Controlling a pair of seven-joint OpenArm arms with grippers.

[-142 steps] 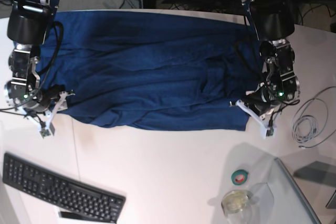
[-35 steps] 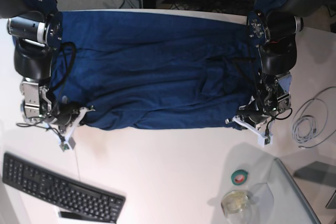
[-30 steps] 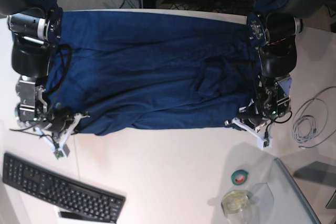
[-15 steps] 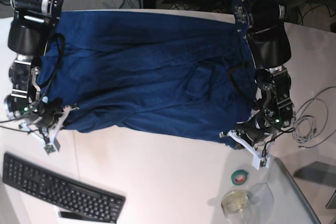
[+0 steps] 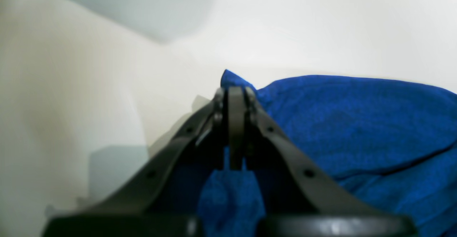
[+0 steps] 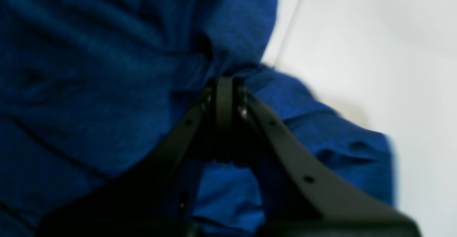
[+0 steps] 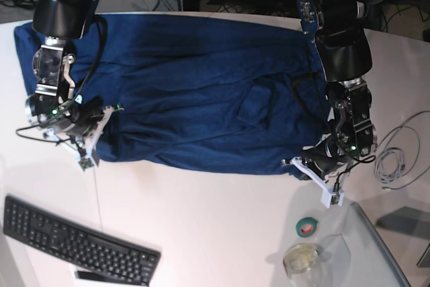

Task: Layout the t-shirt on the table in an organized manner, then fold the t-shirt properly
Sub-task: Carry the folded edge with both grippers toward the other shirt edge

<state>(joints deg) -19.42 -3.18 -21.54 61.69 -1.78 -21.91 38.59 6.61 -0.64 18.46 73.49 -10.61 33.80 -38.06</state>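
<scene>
Base view, from left to right. At 9 o'clock the right gripper [image 7: 91,138] sits at the left lower corner of the t-shirt [image 7: 201,92]; in the right wrist view its jaws stand drawn together, with dark blue cloth bunched around and beneath them [image 6: 224,97], though blur hides whether cloth is pinched between the tips. A black keyboard [image 7: 77,243] lies at 7 o'clock, apart from the shirt. The t-shirt covers the upper middle of the white table [image 7: 201,220], spread wide but creased, with a folded-over patch right of centre and its lower hem running from 9 to 4 o'clock. At 4 o'clock the left gripper [image 7: 316,169] holds the shirt's right lower corner; in the left wrist view its jaws are closed tight on a tuft of the blue cloth [image 5: 235,105]. A roll of tape [image 7: 308,226] and a clear glass jar [image 7: 302,258] stand at 5 o'clock. A coiled pale cable [image 7: 396,159] lies at 3 o'clock.
</scene>
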